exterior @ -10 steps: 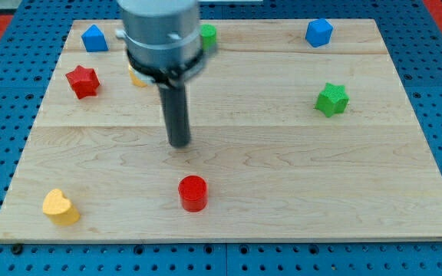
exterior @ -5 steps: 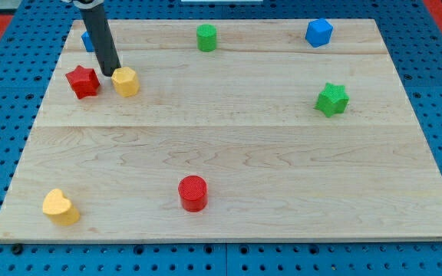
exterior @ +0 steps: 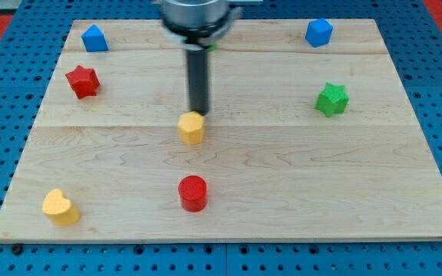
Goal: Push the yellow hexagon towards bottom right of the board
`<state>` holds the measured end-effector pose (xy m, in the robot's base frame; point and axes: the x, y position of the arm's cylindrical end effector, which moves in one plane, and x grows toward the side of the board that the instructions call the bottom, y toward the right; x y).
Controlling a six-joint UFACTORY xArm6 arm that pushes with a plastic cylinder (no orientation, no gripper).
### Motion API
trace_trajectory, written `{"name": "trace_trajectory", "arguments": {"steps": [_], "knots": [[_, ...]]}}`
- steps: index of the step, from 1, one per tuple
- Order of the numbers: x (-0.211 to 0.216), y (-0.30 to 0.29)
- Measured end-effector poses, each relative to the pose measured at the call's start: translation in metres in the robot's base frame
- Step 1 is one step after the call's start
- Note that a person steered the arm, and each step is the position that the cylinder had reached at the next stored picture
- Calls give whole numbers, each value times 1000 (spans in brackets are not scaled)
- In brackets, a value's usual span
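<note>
My tip (exterior: 199, 113) rested at the yellow hexagon's (exterior: 192, 128) 1 o'clock edge, touching it. The hexagon sat near the middle of the table (exterior: 282, 176), with the red cylinder (exterior: 192, 192) at its 6 o'clock. I carried no claw, only a rod.

Arm housing (exterior: 196, 15) cut off by view's top edge, blurred. Green block (exterior: 212, 46) almost wholly hidden behind arm housing, far above my tip (exterior: 199, 113); only sliver shows, shape untellable.
</note>
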<state>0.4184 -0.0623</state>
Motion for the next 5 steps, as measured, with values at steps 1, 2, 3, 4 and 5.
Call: {"name": "trace_trajectory", "arguments": {"steps": [1,2,3,4,5], "knots": [[14,7],[34,11],[59,-28],[75,-34],[91,3]]}}
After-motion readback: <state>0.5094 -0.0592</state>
